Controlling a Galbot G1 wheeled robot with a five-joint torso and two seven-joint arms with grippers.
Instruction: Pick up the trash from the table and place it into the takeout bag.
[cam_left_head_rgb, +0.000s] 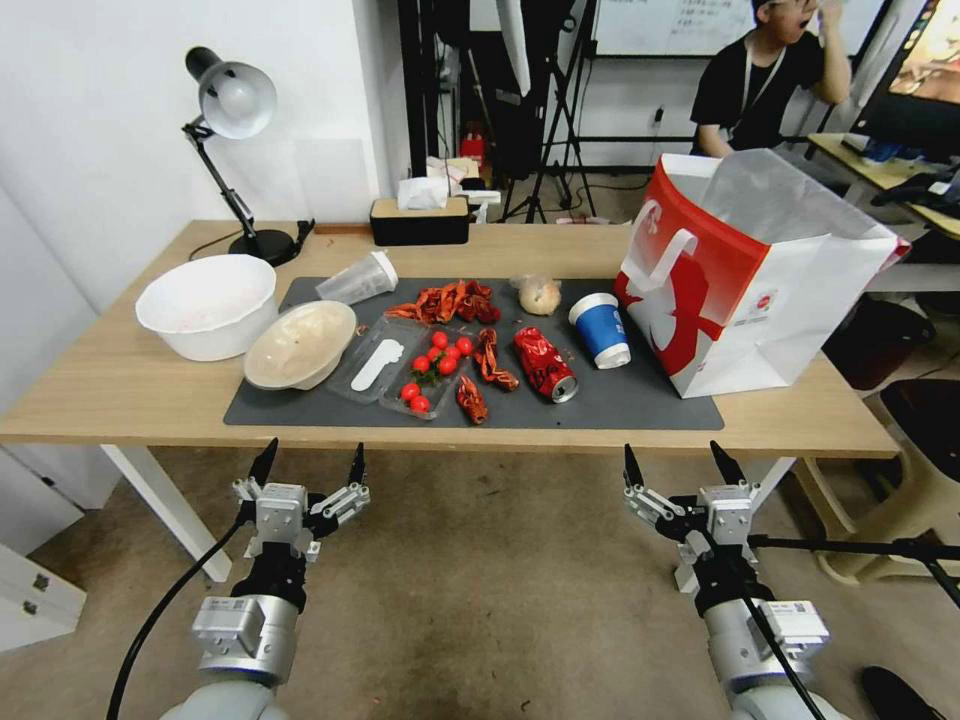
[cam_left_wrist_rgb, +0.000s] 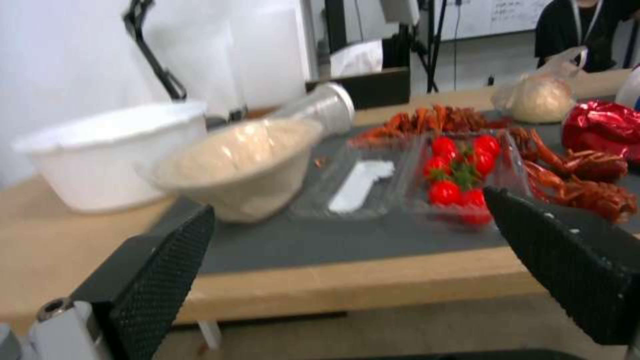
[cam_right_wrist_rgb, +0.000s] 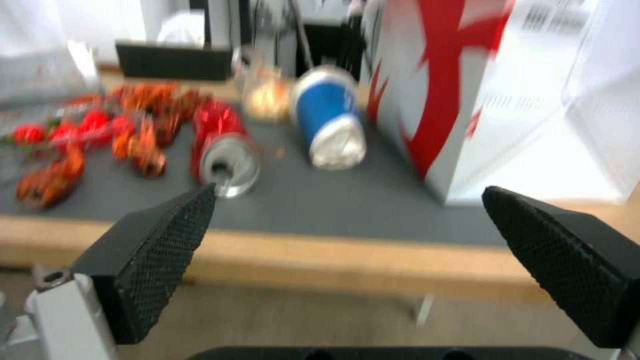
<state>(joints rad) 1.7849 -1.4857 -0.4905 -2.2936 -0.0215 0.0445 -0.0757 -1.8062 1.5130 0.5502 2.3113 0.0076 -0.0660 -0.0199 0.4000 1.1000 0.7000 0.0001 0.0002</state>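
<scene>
Claws (cam_left_head_rgb: 310, 465) (cam_left_head_rgb: 683, 462) hang spread before table (cam_left_head_rgb: 120, 385)

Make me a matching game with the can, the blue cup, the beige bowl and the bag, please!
Things:
1. can
2. blue cup
3. beige bowl
4. bag

Places or states:
A. tilted against the big white bowl
B. standing open at the mat's right end
C. crushed, lying on its side
D. lying on its side, right beside the bag

Pairs: 1-C, 2-D, 3-A, 4-B
</scene>
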